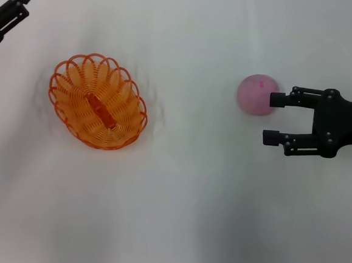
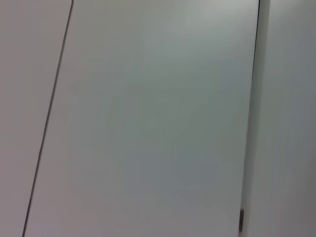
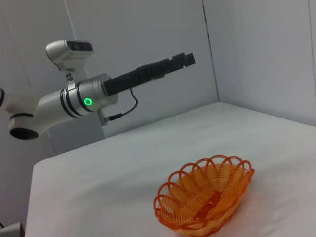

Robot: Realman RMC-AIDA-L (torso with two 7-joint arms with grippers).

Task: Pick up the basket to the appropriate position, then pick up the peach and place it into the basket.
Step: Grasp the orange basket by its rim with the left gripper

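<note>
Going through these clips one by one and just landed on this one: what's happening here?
The right hand is open and level with the table, its upper finger against the peach, which lies on the white table, not yet grasped. The basket sits empty over to the left, apart from the peach. The left hand is moving at the far left corner, away from both.

1. The left pincer (image 1: 12,10) is cut off by the head view's edge; its fingers cannot be judged.
2. One right pincer (image 1: 273,118) finger (image 1: 278,99) hides part of the peach (image 1: 255,95).
</note>
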